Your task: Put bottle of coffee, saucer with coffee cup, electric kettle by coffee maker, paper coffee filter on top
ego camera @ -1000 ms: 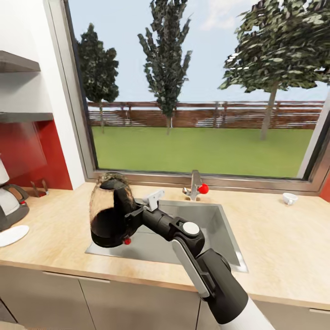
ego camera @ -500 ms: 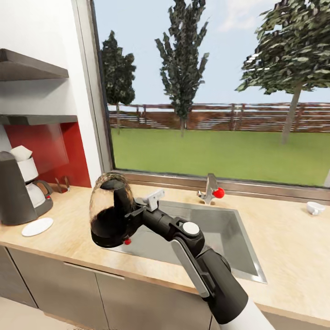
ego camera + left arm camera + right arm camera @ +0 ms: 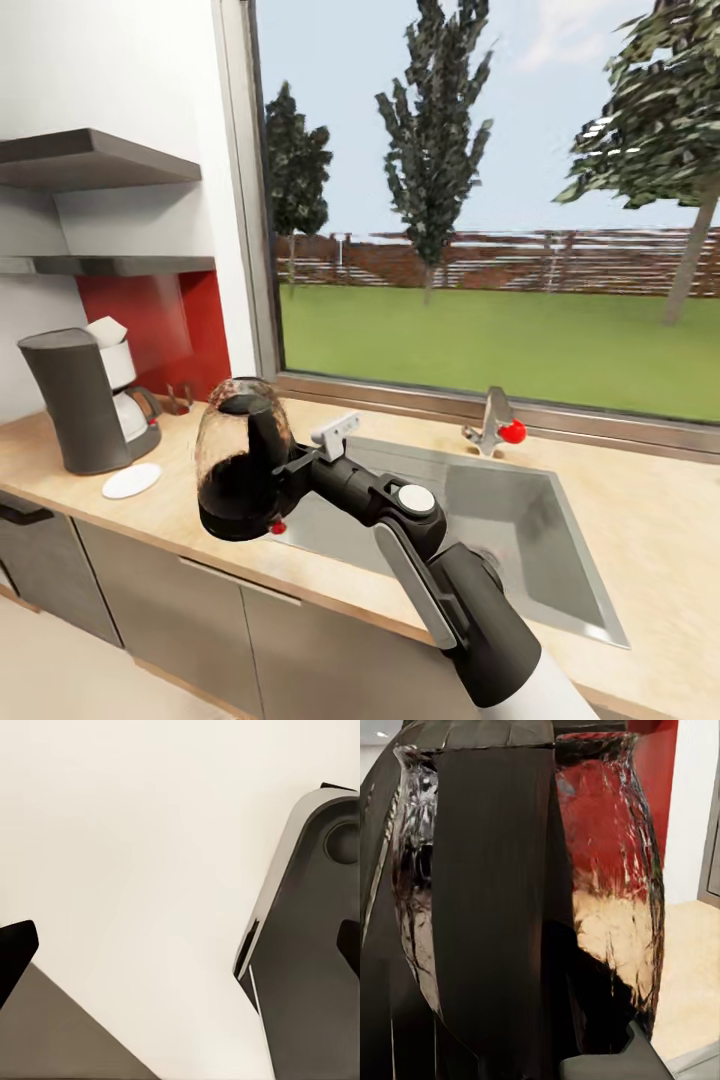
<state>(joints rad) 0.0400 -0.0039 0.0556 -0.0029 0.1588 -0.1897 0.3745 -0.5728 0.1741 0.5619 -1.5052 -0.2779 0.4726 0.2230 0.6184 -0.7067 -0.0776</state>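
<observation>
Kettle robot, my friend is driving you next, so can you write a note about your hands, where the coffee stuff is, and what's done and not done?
Right gripper: shut on the electric kettle, held in the air over the counter edge beside the sink.
Left gripper: fingers apart, holding nothing.
On the countertop: coffee maker with a paper coffee filter on top, white saucer beside it.
Done: filter, saucer.
Left: set the kettle next to the coffee maker, cup on the saucer, coffee bottle.

The wooden countertop (image 3: 620,520) bears the coffee maker (image 3: 85,412) (saucer (image 3: 131,481) just beside) and sink (image 3: 520,520).
</observation>
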